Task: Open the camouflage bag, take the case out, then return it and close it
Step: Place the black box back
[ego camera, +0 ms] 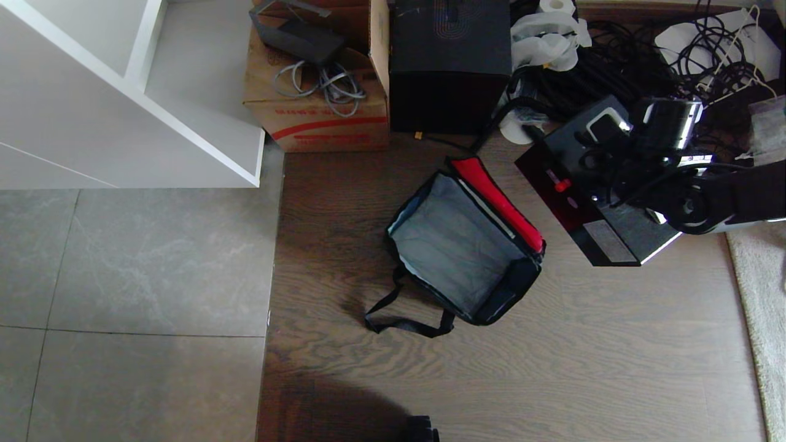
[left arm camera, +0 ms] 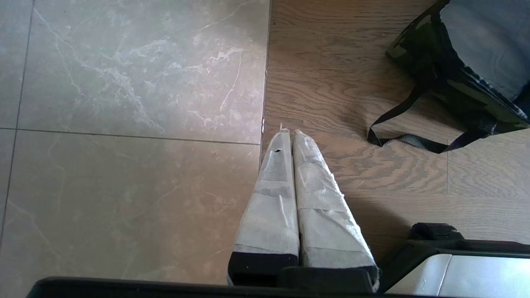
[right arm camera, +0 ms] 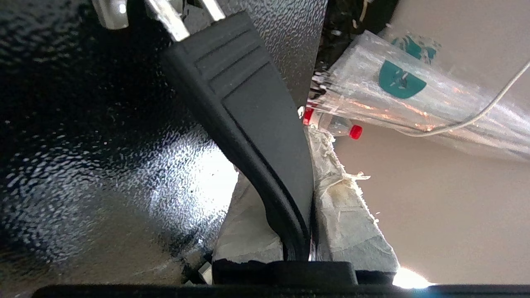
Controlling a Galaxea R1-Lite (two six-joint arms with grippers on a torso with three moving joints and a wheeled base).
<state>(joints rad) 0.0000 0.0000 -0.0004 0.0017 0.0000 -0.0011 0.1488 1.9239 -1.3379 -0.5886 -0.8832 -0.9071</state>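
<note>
Wood-grain flooring meets grey stone tile to the left of the open boxy camouflage fabric bag (ego camera: pixel 465 245), whose red-lined lid is folded back and whose grey lining lies bare. Beside the bag's lid side, the right gripper (right arm camera: pixel 306 165) has its taped fingers (right arm camera: pixel 348 215) clamped on the black bar handle of the flat black rectangular hard case (ego camera: pixel 589 202), which it holds tilted, apart from the bag. Near the bag's black strap, the left gripper (left arm camera: pixel 288 132) hangs over the tile seam, jaws pressed together on nothing.
</note>
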